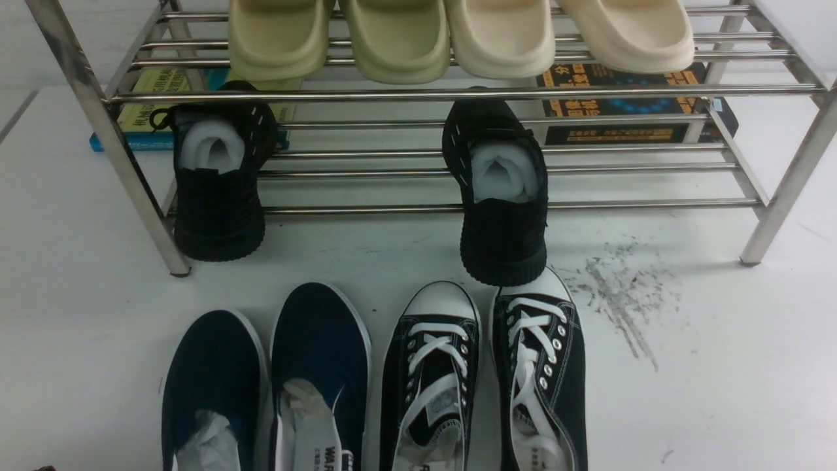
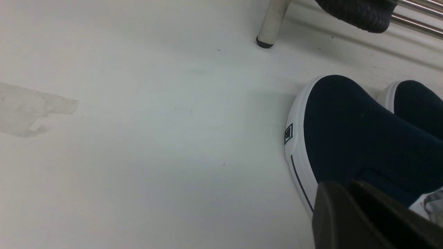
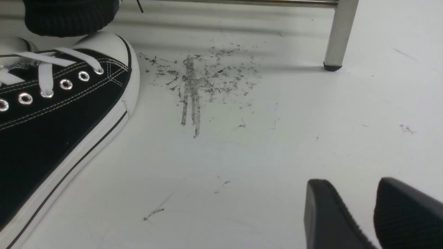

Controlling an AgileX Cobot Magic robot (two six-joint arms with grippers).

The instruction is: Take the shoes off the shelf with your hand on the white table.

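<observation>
The left gripper (image 2: pixel 349 193) sits low over the white table (image 2: pixel 155 155), jaws nearly together, beside the nearest of the navy shoes (image 2: pixel 360 138); whether it grips anything cannot be told. The right gripper (image 3: pixel 375 207), jaws slightly apart and empty, hovers beside a black lace-up sneaker (image 3: pixel 52 117).

Two navy slip-ons (image 1: pixel 261 379), two lace-up sneakers (image 1: pixel 484 379), two black knit sneakers (image 1: pixel 219 190) (lower tier), four slides (image 1: pixel 458 36), two books (image 1: pixel 628 98)
</observation>
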